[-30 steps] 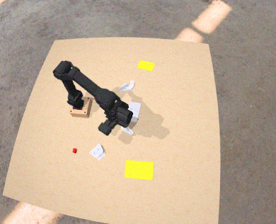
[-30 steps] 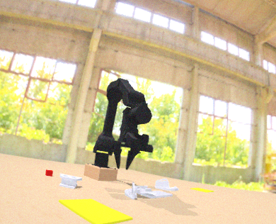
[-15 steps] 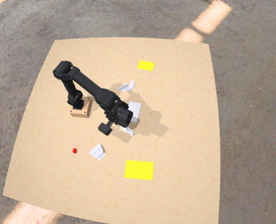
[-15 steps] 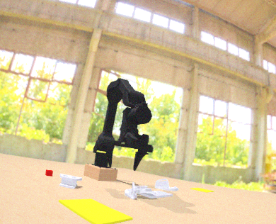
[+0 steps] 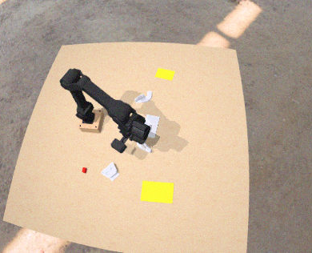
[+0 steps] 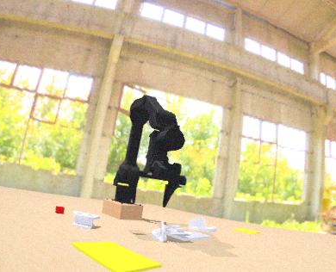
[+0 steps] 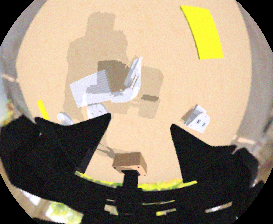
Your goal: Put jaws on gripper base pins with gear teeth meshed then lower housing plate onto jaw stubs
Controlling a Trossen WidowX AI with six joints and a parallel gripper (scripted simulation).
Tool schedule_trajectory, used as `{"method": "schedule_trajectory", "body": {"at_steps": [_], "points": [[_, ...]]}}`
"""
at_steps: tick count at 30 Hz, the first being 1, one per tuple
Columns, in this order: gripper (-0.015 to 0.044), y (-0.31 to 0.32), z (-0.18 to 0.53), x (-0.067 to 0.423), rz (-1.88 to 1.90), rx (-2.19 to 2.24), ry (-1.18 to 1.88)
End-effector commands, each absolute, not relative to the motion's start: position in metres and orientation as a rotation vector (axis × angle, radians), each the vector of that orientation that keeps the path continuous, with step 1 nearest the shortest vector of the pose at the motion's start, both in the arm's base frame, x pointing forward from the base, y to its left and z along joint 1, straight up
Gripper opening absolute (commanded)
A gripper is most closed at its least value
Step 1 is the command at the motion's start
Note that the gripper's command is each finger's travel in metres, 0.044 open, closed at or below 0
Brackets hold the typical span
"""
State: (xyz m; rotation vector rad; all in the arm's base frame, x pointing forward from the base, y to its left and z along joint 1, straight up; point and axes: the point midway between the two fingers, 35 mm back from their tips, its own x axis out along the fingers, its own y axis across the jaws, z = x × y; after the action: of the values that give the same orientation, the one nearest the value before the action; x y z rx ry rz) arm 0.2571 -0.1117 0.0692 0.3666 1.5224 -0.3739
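The gripper (image 5: 136,141) (image 6: 149,204) (image 7: 141,121) hangs empty, fingers spread. Around it in the top view: a curved white jaw (image 5: 146,148) (image 6: 161,233) (image 7: 132,86) at four o'clock, a flat white part (image 5: 153,120) (image 6: 196,236) (image 7: 87,90) at one, a second white jaw (image 5: 144,98) (image 6: 197,224) (image 7: 64,118) at twelve, a two-holed white piece (image 5: 110,171) (image 6: 84,219) (image 7: 198,121) at seven.

Overhead, low side and downward wrist views share the tabletop (image 5: 204,160) (image 6: 26,241) (image 7: 187,80).

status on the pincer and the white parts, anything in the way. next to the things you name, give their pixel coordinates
Pincer (image 5: 129,149) (image 7: 141,121) open, empty, above table. Loose white housing plate or jaw piece (image 5: 110,171) (image 6: 84,219) (image 7: 198,120) off to one side. Red cube (image 5: 84,170) (image 6: 59,210) clear of white parts.
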Motion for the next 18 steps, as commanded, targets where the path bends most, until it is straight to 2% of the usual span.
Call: {"method": "schedule_trajectory", "body": {"at_steps": [1, 7, 18], "points": [[0.044, -0.1117, 0.0692, 0.2571, -0.374, 0.367, 1.522], [0.044, -0.1117, 0.0692, 0.2571, -0.374, 0.367, 1.522], [0.0151, -0.1117, 0.0692, 0.2571, -0.374, 0.367, 1.522]]}}
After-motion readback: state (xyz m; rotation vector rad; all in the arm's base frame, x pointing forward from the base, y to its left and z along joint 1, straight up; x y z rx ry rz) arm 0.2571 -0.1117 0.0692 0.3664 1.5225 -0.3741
